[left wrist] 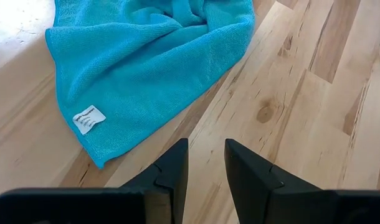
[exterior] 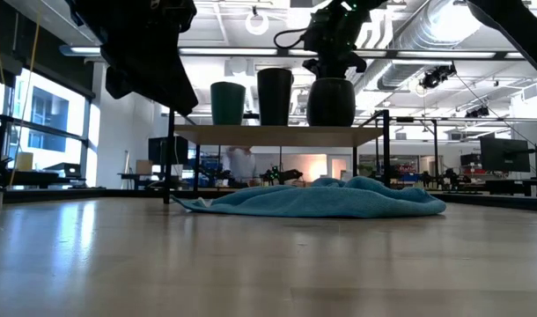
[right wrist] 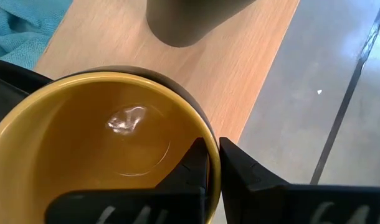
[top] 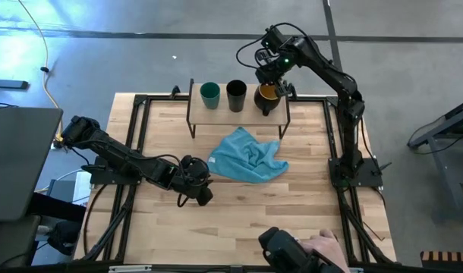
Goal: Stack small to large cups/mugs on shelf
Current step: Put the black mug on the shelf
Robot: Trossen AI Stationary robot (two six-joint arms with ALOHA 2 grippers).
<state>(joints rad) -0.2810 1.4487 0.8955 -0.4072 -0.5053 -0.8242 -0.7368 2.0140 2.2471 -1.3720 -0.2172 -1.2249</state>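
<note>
Three cups stand upright, mouths up, in a row on the small light-wood shelf (top: 250,115): teal cup (top: 209,94), black cup (top: 236,94), dark yellow-lined mug (top: 268,97). Nearer, the left gripper (left wrist: 205,163) hangs slack-jawed, empty, beside the blue cloth (top: 248,155). Farther, the right gripper (right wrist: 213,163) pinches the mug's rim; it looks rigid, glossy, breakable, best held there
</note>
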